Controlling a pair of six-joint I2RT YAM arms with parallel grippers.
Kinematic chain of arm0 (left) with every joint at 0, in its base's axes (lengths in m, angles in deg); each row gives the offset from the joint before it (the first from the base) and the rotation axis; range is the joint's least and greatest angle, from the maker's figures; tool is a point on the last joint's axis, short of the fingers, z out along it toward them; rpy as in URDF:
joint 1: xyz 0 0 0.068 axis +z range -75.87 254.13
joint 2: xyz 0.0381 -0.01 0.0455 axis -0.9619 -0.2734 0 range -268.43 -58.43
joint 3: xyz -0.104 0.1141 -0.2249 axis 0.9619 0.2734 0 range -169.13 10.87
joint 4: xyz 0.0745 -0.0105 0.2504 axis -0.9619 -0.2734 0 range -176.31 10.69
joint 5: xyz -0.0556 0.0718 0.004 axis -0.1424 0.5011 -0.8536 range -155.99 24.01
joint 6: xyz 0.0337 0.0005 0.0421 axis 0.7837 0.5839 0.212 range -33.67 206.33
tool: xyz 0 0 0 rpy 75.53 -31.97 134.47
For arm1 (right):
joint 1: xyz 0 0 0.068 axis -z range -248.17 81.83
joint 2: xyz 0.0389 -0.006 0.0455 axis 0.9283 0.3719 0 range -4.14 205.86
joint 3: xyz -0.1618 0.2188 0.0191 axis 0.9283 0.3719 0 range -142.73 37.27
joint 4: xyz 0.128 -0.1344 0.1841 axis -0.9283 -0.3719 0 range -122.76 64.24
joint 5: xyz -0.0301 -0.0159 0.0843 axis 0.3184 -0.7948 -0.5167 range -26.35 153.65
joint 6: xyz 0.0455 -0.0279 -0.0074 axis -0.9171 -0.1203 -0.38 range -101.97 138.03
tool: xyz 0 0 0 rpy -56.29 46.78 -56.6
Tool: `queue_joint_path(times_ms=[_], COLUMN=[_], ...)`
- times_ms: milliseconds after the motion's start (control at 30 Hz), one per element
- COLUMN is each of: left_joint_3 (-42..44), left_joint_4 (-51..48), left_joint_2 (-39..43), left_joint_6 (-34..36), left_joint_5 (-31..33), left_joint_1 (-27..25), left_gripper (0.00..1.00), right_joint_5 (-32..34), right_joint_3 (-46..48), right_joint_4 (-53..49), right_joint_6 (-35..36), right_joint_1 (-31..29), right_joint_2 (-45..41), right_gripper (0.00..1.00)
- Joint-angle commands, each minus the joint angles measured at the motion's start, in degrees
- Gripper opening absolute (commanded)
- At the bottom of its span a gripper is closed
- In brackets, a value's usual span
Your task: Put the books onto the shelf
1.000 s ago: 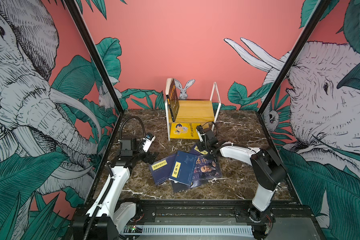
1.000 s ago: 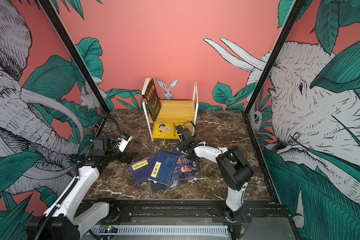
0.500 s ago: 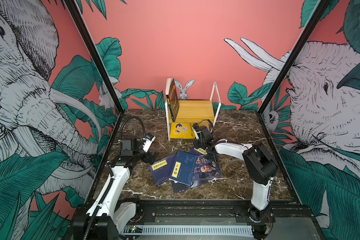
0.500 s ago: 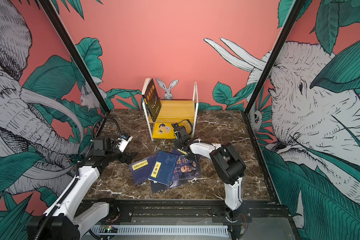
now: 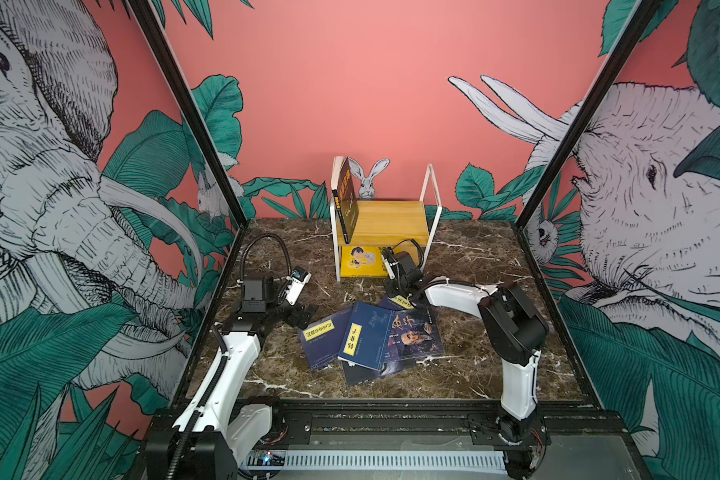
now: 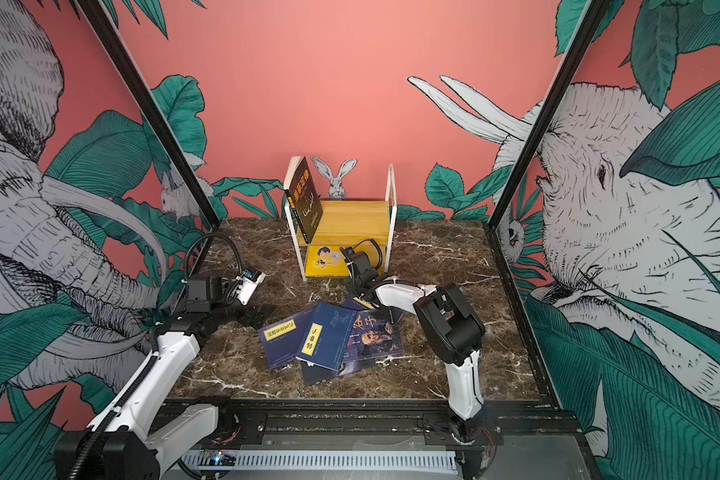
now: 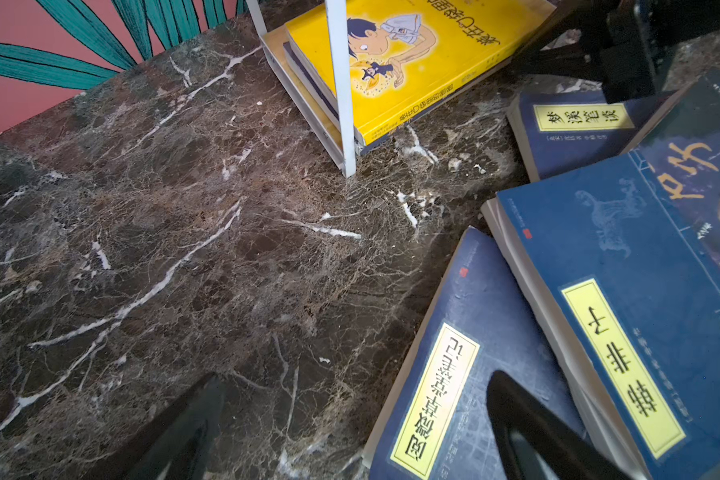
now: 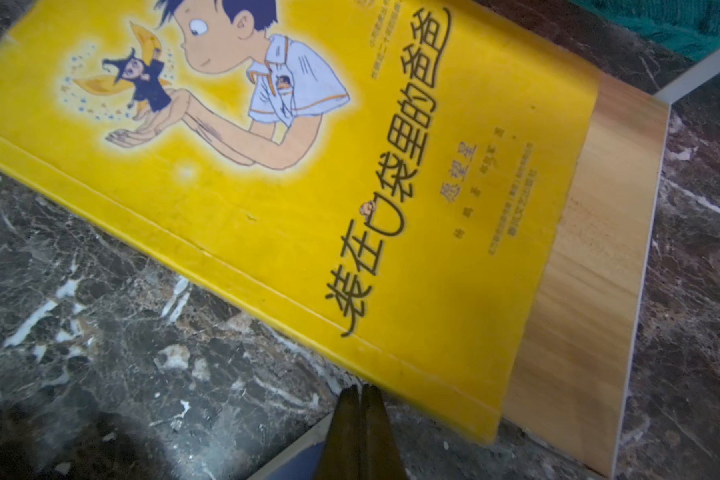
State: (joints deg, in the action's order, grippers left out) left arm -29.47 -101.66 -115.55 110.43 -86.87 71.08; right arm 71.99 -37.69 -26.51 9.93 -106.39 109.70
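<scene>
At the back of the marble tabletop (image 5: 479,257) stands the shelf (image 5: 391,220). The yellow book (image 5: 360,259) lies flat and cover up on its lower board, and the left wrist view shows the dark edge of another book beneath it. On the top board a dark book (image 6: 306,199) with yellow title characters stands on edge, leaning against the left side of the frame. The right gripper (image 8: 360,390) has its jaws pressed together with nothing between them. Its tips sit at the yellow book's front edge, near the corner closest to that arm, though the blurred close view makes it hard to say whether they touch the cover. In front of the shelf the navy books (image 5: 364,334) lie in a loose, overlapping heap, most with yellow title labels, beside a portrait book (image 5: 414,332). The left gripper (image 7: 354,378) is spread wide and empty. One finger (image 7: 520,415) is above the leftmost navy book (image 5: 323,336), the other above bare marble beside it.
</scene>
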Motion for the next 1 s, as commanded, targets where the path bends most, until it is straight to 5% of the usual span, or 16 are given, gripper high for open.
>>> queue_joint_path(times_ms=[0,367,600,967], left_joint_3=[0.1,0.7,0.8,0.6], left_joint_4=[0.0,0.5,1.0,0.6], left_joint_2=[0.2,0.6,0.3,0.2], left_joint_6=[-0.3,0.0,-0.3,-0.5], left_joint_5=[-1.4,-1.2,-1.5,-1.5], left_joint_1=[0.3,0.4,0.4,0.3], left_gripper=[0.99,0.99,1.00,1.00], right_joint_5=[-0.5,-2.3,-0.7,-0.7], right_joint_3=[-3.2,-0.6,10.6,6.9], right_joint_4=[1.6,4.5,13.8,27.7], right_joint_6=[0.2,-1.8,-8.9,-19.6], right_joint_1=[0.2,-2.7,-5.7,-8.3], right_joint_2=[0.7,-2.4,-8.6,1.3], right_gripper=[0.00,0.00,0.00,0.00])
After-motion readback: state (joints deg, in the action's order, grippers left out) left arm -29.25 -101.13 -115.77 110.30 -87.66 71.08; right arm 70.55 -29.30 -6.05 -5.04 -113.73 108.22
